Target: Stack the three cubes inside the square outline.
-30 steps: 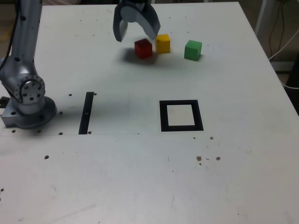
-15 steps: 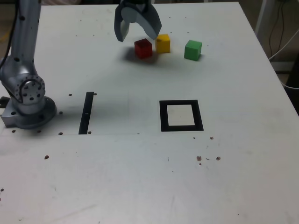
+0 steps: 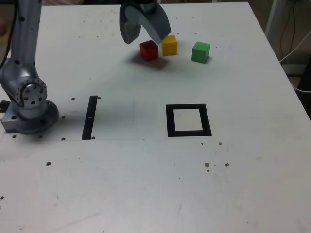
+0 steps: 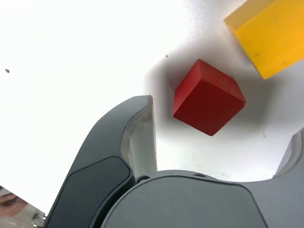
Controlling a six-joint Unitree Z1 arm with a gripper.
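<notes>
Green cube (image 3: 200,51) outside wrist view.

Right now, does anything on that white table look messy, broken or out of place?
Nothing stands out. The small red cube, yellow cube and green cube sit upright in a row, the black square outline is empty, and only a few dark specks dot the white table.

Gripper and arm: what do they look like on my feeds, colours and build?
The gripper has two broad, curved dark grey-blue fingers with paler inner pads, joined at a rounded dark grey body. The arm is silver-grey metal, with a round joint cap ringed by screws, on a circular base. A dark cable runs beside the arm; no markings show.
</notes>
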